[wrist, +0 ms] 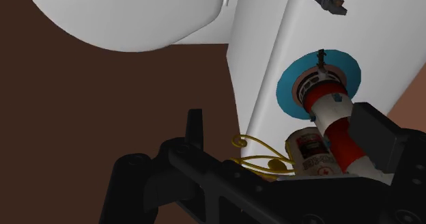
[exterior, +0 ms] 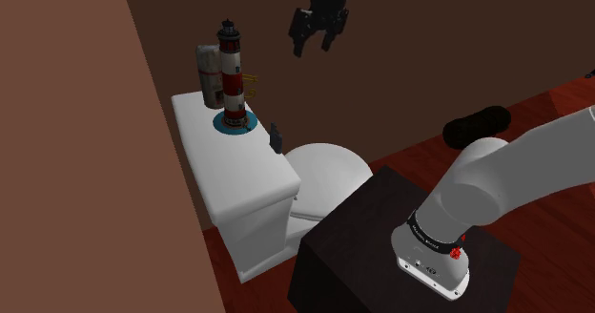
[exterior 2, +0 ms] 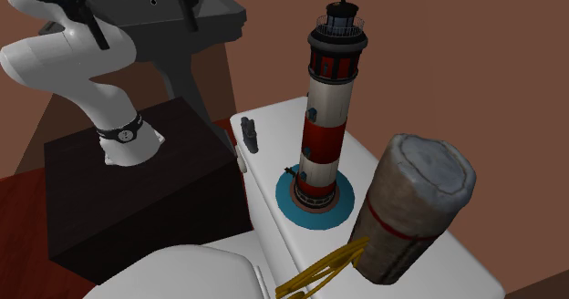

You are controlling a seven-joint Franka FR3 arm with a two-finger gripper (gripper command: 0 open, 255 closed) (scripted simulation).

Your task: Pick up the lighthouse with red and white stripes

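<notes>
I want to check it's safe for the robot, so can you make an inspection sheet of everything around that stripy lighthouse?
Surface: white toilet tank lid, flat.
Job's things: red-and-white lighthouse, upright on a blue base, not held.
Clutter: grey canister beside the lighthouse; yellow wire loops; small dark object.
Grippers: gripper open, in the air, apart from the lighthouse.
Cables: nothing seen.
Surroundings: brown wall, reddish floor, black stand.
</notes>
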